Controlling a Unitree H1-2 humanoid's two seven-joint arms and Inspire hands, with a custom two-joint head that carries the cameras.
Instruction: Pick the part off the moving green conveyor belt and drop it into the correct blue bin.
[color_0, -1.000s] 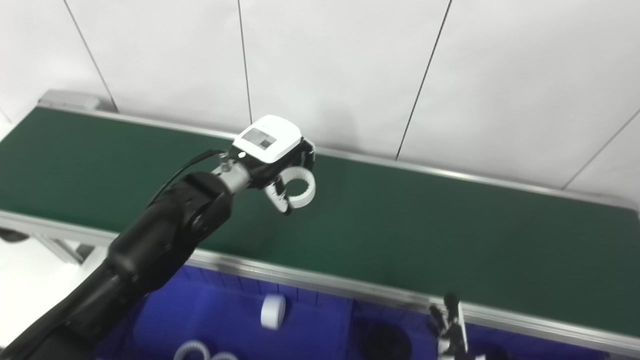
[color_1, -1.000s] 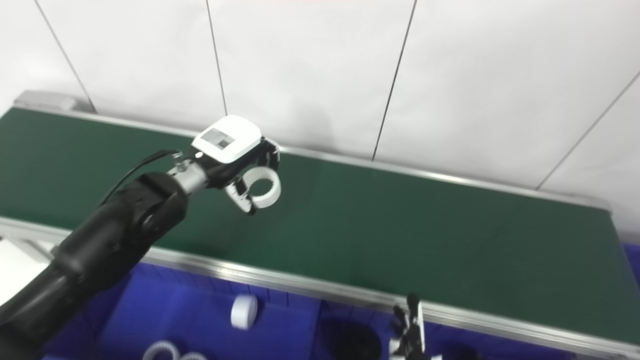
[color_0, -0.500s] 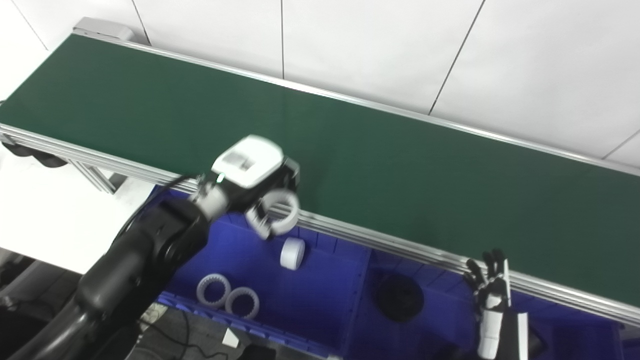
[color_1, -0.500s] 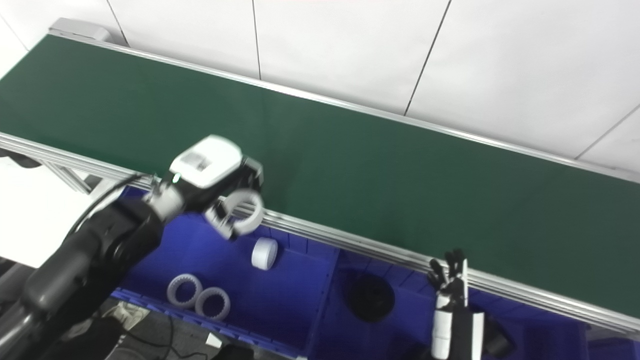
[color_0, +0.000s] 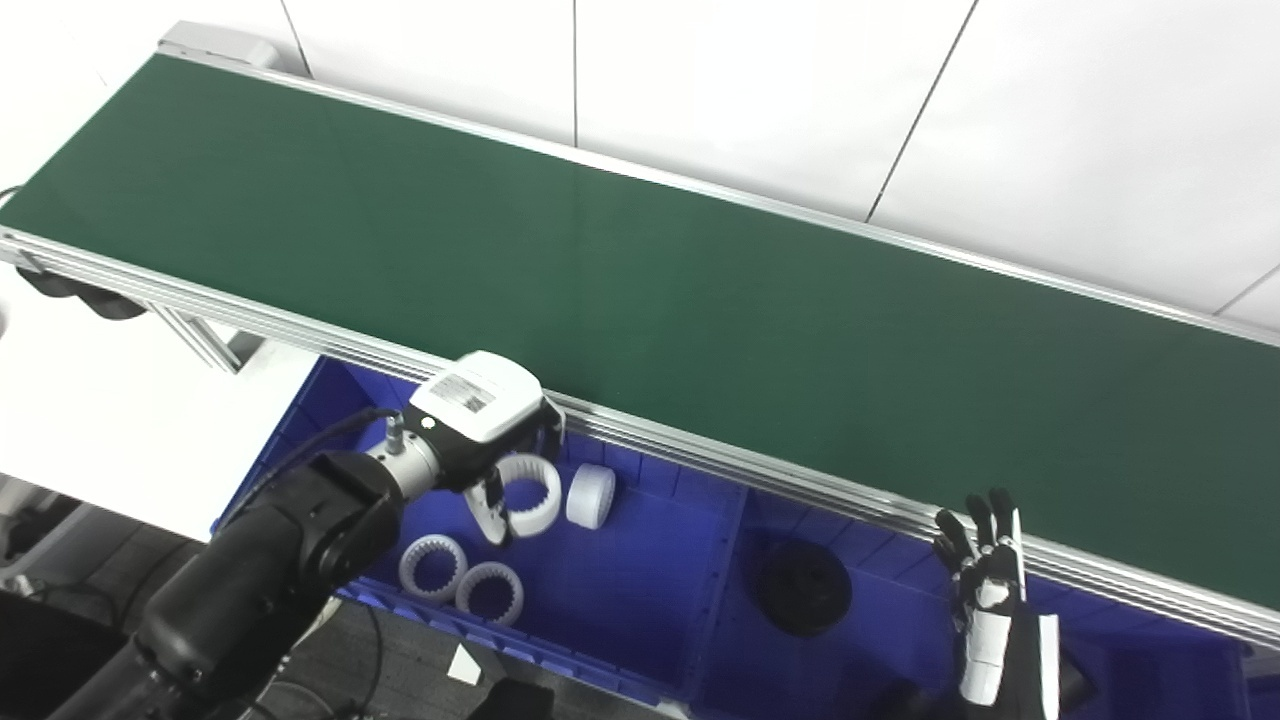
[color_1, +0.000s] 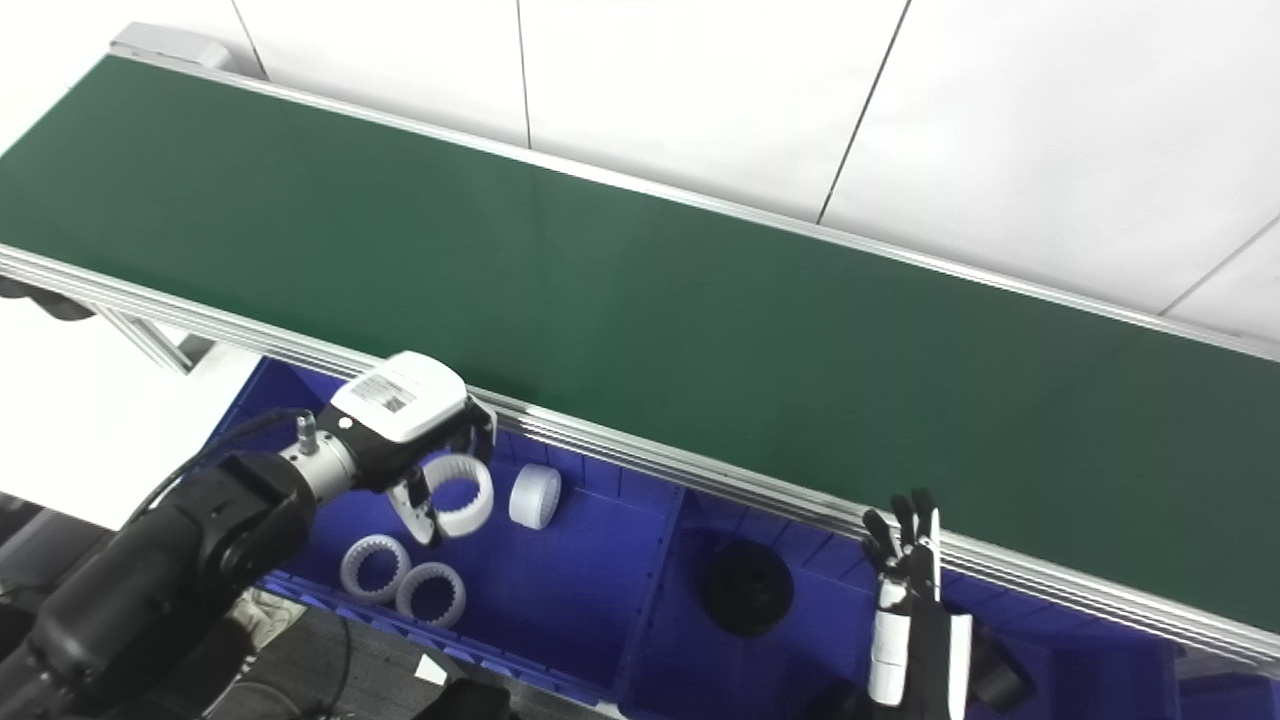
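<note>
My left hand (color_0: 485, 440) is shut on a white toothed ring (color_0: 530, 494) and holds it over the left blue bin (color_0: 640, 610), just below the near rail of the green conveyor belt (color_0: 640, 290). The ring also shows in the right eye view (color_1: 462, 494). In that bin lie two more white toothed rings (color_0: 432, 566) (color_0: 491, 590) and a white cylinder (color_0: 590, 496). My right hand (color_0: 985, 590) is open, fingers up, over the bins at the lower right. The belt carries no part in view.
A second blue bin compartment (color_0: 880, 640) to the right holds a black disc (color_0: 803, 600). A divider (color_0: 715, 590) separates the two. The belt's aluminium rail (color_0: 700, 452) runs just above the bins. White floor lies at left.
The camera tilted down. My left hand carried the ring off the belt, over the near rail and down over the left bin. The right hand has stayed open.
</note>
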